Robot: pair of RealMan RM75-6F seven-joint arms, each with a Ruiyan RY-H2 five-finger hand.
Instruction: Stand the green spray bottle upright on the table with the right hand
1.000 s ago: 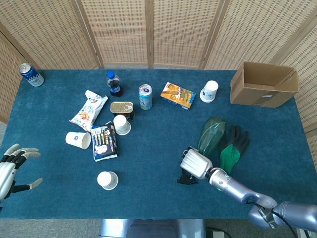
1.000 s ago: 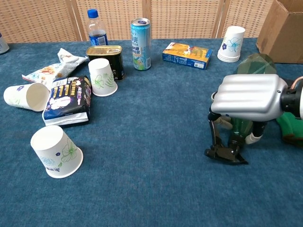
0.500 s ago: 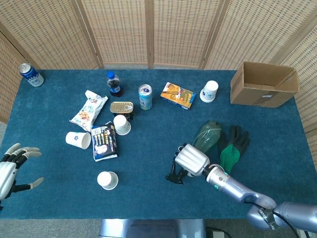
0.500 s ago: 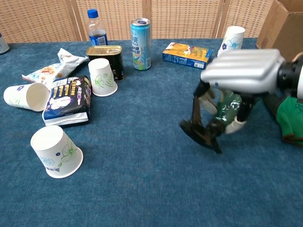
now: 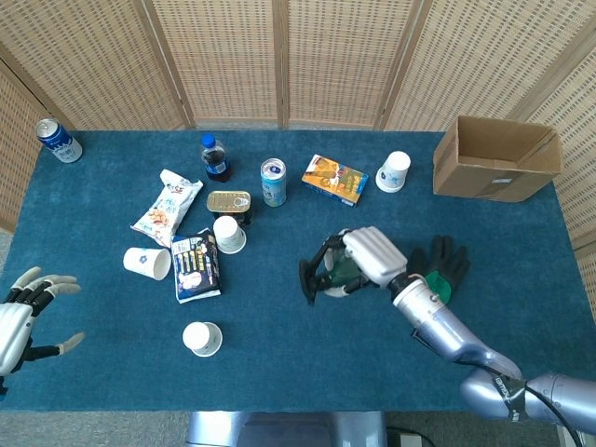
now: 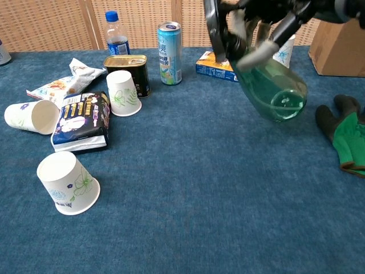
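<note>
My right hand (image 5: 373,254) grips the green spray bottle (image 5: 341,277) by its neck and holds it up above the blue table (image 5: 279,358), near the middle right. In the chest view the translucent green bottle (image 6: 274,91) hangs tilted in the air, its round base low and turned toward the camera, its black trigger head up at the left under my right hand (image 6: 267,18). At the lower left edge of the head view my left hand (image 5: 22,314) is open, fingers spread, holding nothing.
A green and black glove (image 5: 440,272) lies just right of the bottle. A cardboard box (image 5: 494,158) stands at the back right. Paper cups (image 6: 67,182), a snack bag (image 6: 82,121), a tin (image 6: 128,68), cans (image 6: 169,44) and a cola bottle (image 6: 116,34) crowd the left half.
My right hand has lifted the spray bottle off the table, carried it up and to the left, and swung it from lying flat toward upright. The left hand has stayed put.
</note>
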